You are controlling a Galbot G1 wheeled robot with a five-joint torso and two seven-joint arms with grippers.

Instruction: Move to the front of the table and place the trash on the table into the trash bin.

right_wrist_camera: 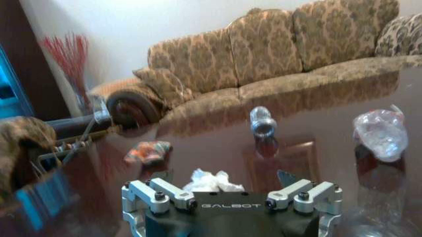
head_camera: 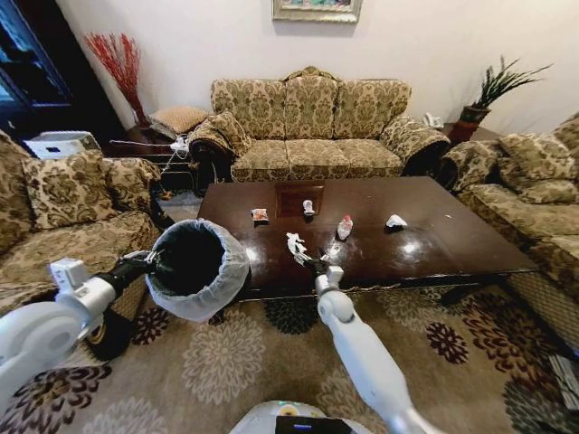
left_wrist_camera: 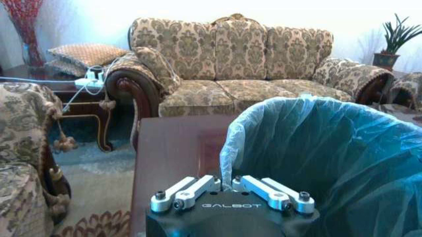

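right gripper [head_camera: 310, 263] hangs at the near edge of the table [head_camera: 452, 240], its jaws spread wide around a white crumpled tissue [head_camera: 296, 245], not closed on it. left gripper [head_camera: 152, 262] is clamped on the rim of the trash bin [head_camera: 194, 268], which tilts with its mouth up toward the table. a small crushed bottle [head_camera: 345, 227] lies with its long axis toward the sofa [head_camera: 308, 127].

You've got a patterned three-seat sofa [head_camera: 310, 122] straight ahead against the wall, with a loose cushion [head_camera: 180, 118] just off its left arm. Red dried branches [head_camera: 119, 61] stand in the far left corner, a potted plant [head_camera: 493, 92] in the far right one. A matching armchair [head_camera: 68, 212] sits on your left, another sofa [head_camera: 534, 194] on your right. Floral carpet [head_camera: 235, 353] lies underfoot, and a framed picture [head_camera: 317, 9] hangs up top.
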